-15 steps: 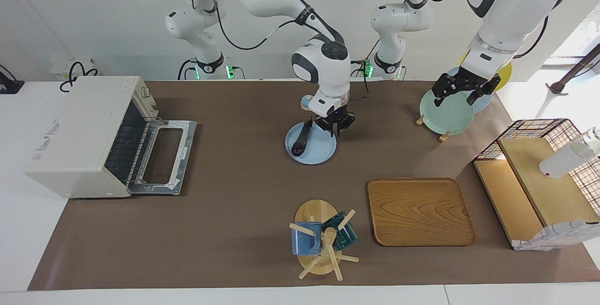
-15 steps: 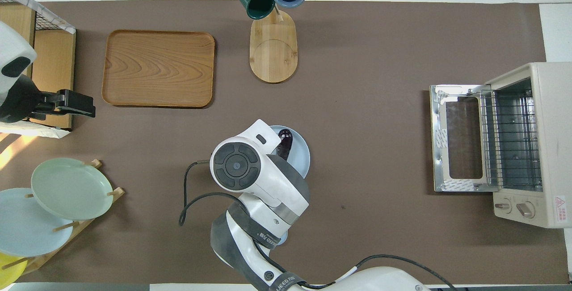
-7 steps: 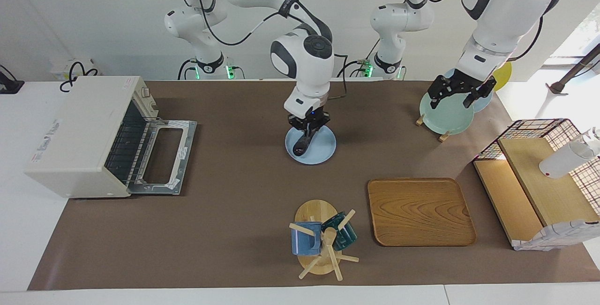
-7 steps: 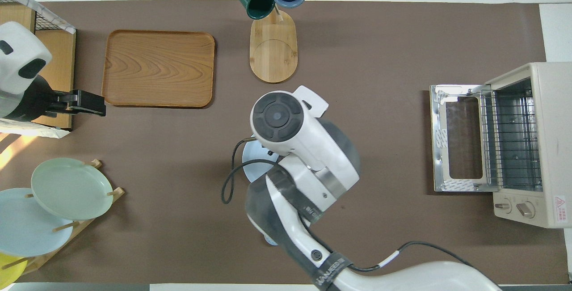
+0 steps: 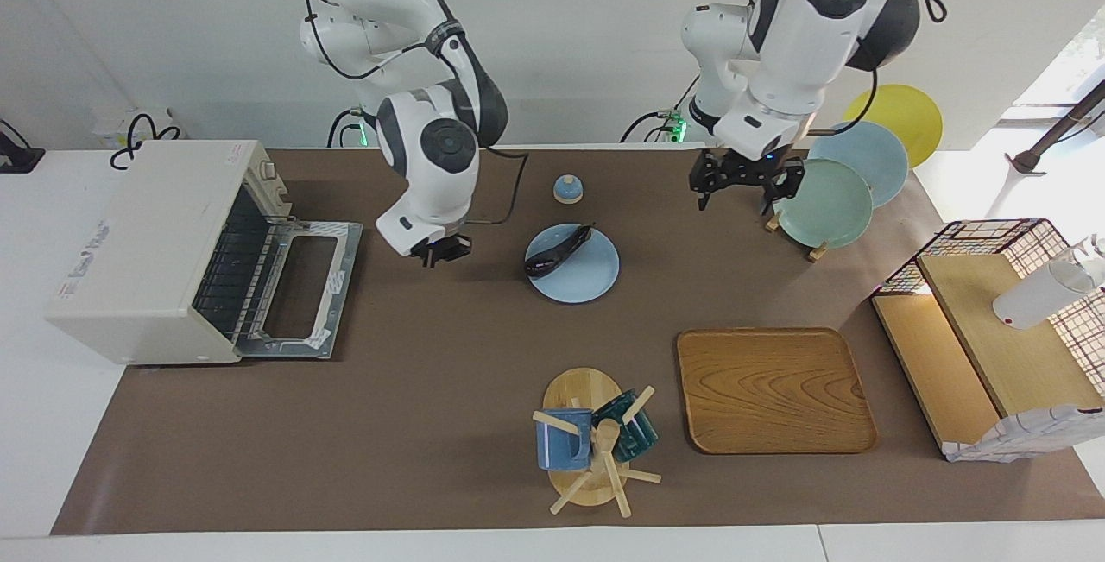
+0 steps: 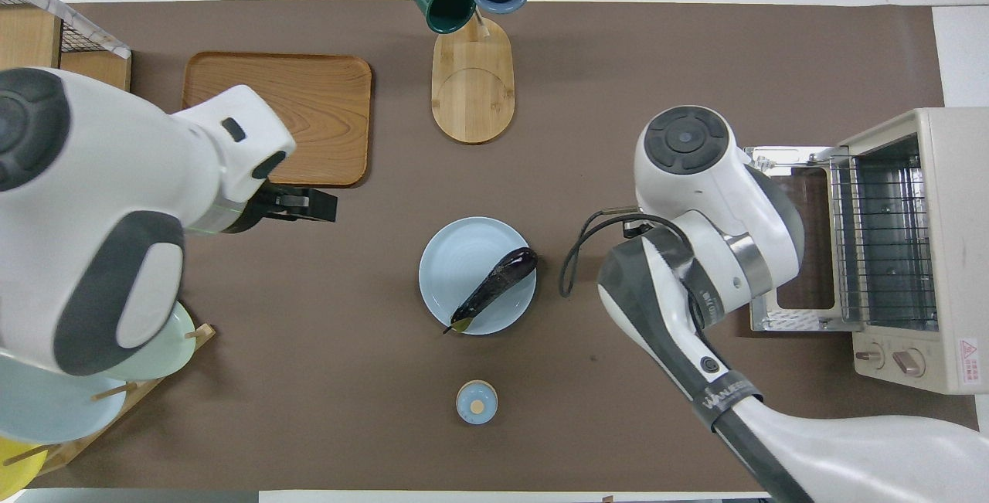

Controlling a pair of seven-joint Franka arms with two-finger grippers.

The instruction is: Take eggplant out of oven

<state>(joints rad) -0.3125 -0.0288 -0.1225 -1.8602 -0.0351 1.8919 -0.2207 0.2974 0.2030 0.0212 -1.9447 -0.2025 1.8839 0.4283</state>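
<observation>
The glossy dark purple eggplant (image 5: 558, 249) lay loose on the pale blue plate (image 5: 596, 279), beside the empty right gripper (image 5: 438, 255), whose finger state I could not tell, between the open off-white toaster oven (image 5: 147, 243) and the plate; a careless sweep toward the plate could have rolled it off, while the left gripper (image 5: 746, 182), fingers apart, waited.

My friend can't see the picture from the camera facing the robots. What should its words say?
A dark eggplant lies on a light blue plate mid-table, out of the open oven. The right gripper hangs between oven and plate; the left gripper hovers beside racked plates.
</observation>
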